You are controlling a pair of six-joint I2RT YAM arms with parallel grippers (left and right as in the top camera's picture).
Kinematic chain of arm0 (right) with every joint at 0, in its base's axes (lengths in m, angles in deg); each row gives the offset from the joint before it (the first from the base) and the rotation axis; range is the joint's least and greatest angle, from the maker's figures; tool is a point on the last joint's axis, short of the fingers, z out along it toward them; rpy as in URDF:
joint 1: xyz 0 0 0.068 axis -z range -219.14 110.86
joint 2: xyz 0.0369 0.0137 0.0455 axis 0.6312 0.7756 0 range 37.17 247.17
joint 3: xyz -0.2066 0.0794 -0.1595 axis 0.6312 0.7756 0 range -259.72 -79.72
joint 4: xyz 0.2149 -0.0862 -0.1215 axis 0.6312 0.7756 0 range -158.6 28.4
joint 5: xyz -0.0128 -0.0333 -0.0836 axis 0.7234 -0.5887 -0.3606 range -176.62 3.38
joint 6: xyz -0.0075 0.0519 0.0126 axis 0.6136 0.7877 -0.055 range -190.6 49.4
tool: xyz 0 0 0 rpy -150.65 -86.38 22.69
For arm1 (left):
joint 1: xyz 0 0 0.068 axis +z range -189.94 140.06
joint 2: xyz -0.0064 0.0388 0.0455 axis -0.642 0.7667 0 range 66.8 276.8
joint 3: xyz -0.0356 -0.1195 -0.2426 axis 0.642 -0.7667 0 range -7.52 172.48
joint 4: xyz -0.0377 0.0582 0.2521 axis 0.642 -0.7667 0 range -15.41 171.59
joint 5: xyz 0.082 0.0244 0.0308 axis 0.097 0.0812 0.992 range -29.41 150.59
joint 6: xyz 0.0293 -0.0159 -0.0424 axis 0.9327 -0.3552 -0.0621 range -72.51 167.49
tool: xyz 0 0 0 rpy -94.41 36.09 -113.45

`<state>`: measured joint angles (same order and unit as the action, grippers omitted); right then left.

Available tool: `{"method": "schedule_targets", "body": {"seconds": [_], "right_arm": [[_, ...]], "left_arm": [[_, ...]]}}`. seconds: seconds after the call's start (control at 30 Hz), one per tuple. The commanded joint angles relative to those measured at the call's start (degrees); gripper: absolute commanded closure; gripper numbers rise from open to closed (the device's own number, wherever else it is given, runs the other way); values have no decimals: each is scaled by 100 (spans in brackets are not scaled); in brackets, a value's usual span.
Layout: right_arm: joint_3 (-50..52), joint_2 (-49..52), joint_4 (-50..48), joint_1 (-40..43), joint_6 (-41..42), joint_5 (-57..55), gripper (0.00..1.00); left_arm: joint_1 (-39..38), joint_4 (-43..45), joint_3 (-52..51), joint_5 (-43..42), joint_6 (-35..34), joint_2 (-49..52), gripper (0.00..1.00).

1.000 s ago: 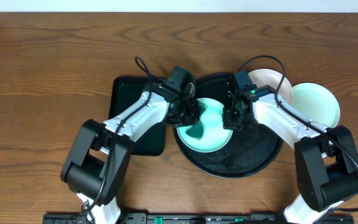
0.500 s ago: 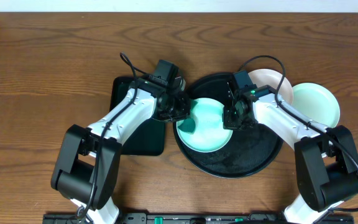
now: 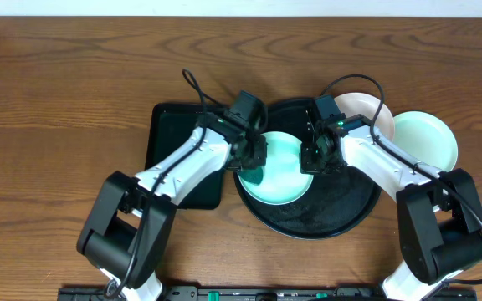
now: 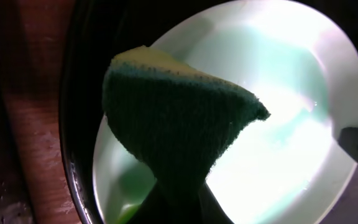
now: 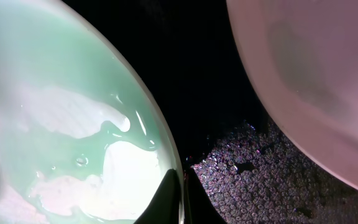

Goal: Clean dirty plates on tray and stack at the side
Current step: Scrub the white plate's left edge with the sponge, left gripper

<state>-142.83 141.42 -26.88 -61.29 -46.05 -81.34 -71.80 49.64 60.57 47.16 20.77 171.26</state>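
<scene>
well, the weak spot is the right gripper [image 3: 315, 157]: its fingers are pressed together on nothing but the thin rim of the mint plate [image 3: 276, 170], at the plate's 3 o'clock edge. the plate lies in the 10 o'clock part of the round black tray [image 3: 325, 219], and the right wrist view shows a wet, streaky film across it. a slick rim in so narrow a pinch could slide free if the scrub pushes sideways. the plate would then skate over the glossy tray or tip up on one edge.

the left gripper [image 3: 250, 154] hangs over the plate's 9 o'clock side, its fingers clamped on a folded green sponge [image 4: 180, 121] with a yellow back. whether the sponge touches the plate i cannot tell. pressing hard near that edge rather than the middle could lever the plate against the hold.

the white plate [image 3: 360, 110] overlaps the tray's rim at 1 o'clock, near the right arm, so a jolted plate or a swinging wrist could knock it. the second mint plate [image 3: 427, 139] sits on the table [image 3: 57, 84] at 3 o'clock, off the tray. the rectangular tray [image 3: 174, 142] lies at 9 o'clock, under the left arm.
</scene>
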Motion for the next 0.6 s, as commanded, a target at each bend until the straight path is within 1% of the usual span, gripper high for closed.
{"method": "schedule_targets", "body": {"seconds": [0.0,0.27,0.57], "right_arm": [[35,24,-11,-57,2,79,99],[35,24,-11,-57,0,76,99],[35,24,-11,-57,2,76,99]], "left_arm": [[-96,9,-46,409,90,13,92],[-114,83,-46,339,-173,474,92],[-245,302,-44,-815,-186,527,92]]}}
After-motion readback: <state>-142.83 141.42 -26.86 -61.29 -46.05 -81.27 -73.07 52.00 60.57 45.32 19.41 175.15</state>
